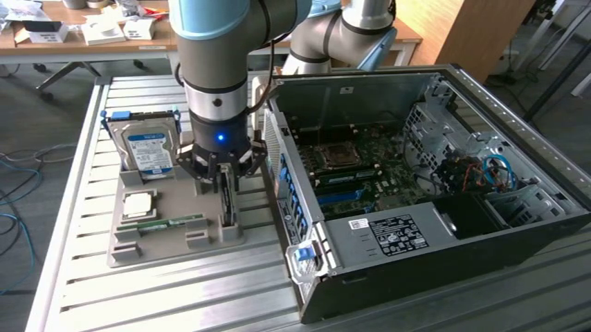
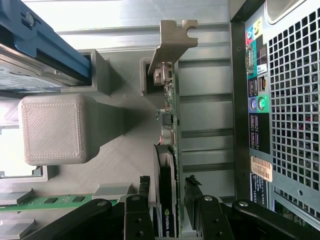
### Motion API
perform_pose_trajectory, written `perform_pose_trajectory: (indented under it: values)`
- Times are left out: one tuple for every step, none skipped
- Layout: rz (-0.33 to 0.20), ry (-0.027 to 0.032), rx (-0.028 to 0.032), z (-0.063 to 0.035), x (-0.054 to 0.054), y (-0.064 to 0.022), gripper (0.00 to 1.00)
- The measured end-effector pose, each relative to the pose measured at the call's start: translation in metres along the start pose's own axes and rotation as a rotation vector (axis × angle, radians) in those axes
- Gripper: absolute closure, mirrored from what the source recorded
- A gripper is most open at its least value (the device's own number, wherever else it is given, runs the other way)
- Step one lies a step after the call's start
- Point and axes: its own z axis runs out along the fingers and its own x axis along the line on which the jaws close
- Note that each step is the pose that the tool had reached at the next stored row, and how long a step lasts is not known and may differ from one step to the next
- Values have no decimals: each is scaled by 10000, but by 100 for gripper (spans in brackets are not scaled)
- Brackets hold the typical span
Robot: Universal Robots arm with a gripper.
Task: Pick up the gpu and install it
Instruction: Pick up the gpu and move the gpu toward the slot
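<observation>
In the exterior view we look down from high on the table (image 1: 83,290) and computer case (image 1: 461,257). Our wrist view looks closely past the gripper (image 2: 167,186); both share the grey holder (image 1: 165,241).

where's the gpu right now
Exterior view's left half: the gpu stands on edge in the grey holder, between the hard drive and the computer case, under the gripper.

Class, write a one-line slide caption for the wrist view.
Open gripper straddling the gpu, which stands on edge in its grey holder beside the computer case.
</observation>
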Motion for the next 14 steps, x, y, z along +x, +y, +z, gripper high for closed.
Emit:
perform_pose_trajectory:
  values:
    - [0,0,0,0,0,0,58]
    - [0,0,0,0,0,0,58]
    - [0,0,0,0,0,0,58]
    - [1,0,0,0,1,0,58]
    - [0,0,0,0,0,0,58]
    - [0,0,0,0,0,0,58]
    - [1,0,0,0,2,0,58]
    - [1,1,0,0,4,0,58]
    - [0,0,0,0,5,0,58]
    - [0,0,0,0,5,0,58]
    - [0,0,0,0,5,0,58]
    - [0,0,-1,1,5,0,58]
    - [0,1,1,6,6,-1,58]
    - [0,1,0,7,5,-1,58]
